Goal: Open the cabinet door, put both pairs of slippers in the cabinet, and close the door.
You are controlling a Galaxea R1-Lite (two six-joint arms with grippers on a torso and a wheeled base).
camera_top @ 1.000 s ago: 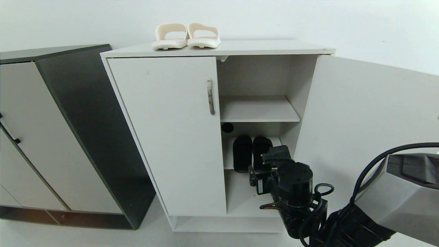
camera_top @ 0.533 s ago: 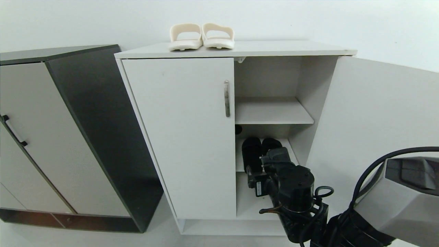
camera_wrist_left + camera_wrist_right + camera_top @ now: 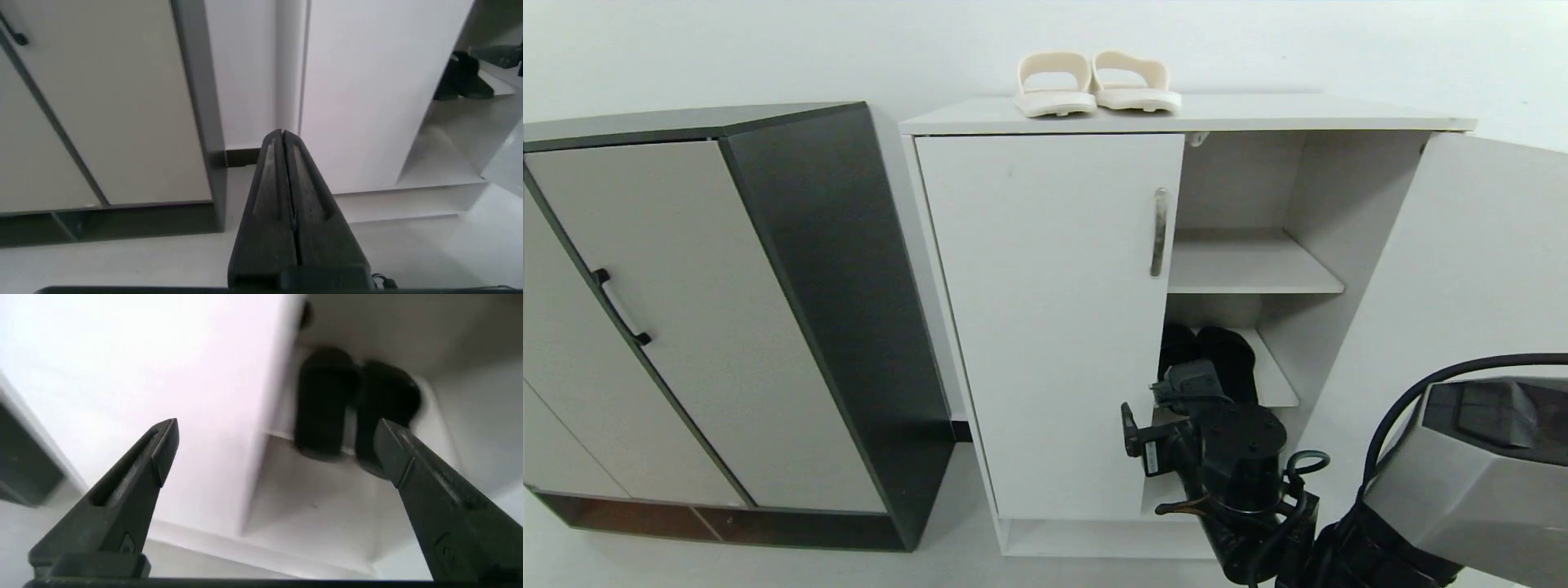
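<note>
A cream pair of slippers point(image 3: 1098, 82) lies on top of the white cabinet point(image 3: 1258, 110). The cabinet's right door point(image 3: 1470, 269) stands open and its left door point(image 3: 1054, 310) is shut. A black pair of slippers point(image 3: 1221, 355) rests side by side on the lower shelf point(image 3: 355, 400) point(image 3: 464, 75). My right gripper point(image 3: 1186, 384) point(image 3: 276, 429) hangs open and empty just in front of that shelf, near the edge of the shut door. My left gripper point(image 3: 282, 139) is shut on nothing, low over the floor before the gap between the two cabinets.
A dark grey cabinet point(image 3: 792, 286) with shut pale doors stands close to the left of the white one. The upper shelf point(image 3: 1250, 265) and the bottom compartment point(image 3: 327, 506) hold nothing. The metal handle point(image 3: 1158, 231) runs along the shut door's edge.
The whole head picture has shifted to the right, so the camera has moved. The right gripper now sits slightly lower and farther out from the black slippers, which stay on the shelf.
</note>
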